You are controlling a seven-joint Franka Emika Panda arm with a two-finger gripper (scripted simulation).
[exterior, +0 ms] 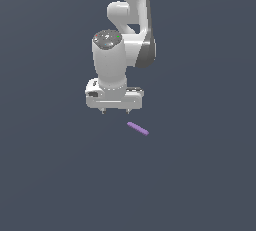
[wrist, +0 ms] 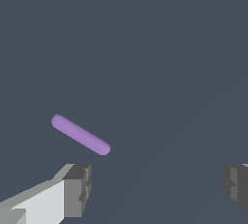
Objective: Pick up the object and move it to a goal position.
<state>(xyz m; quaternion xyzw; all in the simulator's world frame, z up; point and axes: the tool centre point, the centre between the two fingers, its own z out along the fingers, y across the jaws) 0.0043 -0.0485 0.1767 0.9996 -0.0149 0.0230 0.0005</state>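
The object is a small light-purple rod (exterior: 137,128) lying flat on the dark grey ground, slanted. It sits just below and toward the exterior view's right of my white gripper (exterior: 115,111). The gripper hangs pointing down, open and empty, its two short fingertips wide apart. In the wrist view the rod (wrist: 80,135) lies beyond the fingers, close to one grey finger pad (wrist: 77,190) and well off from the other pad (wrist: 237,187). The gripper's midpoint (wrist: 156,189) is beside the rod, not over it.
The white arm (exterior: 127,35) rises behind the gripper toward the top of the exterior view. The ground (exterior: 200,175) is a plain dark grey surface with no other objects in view.
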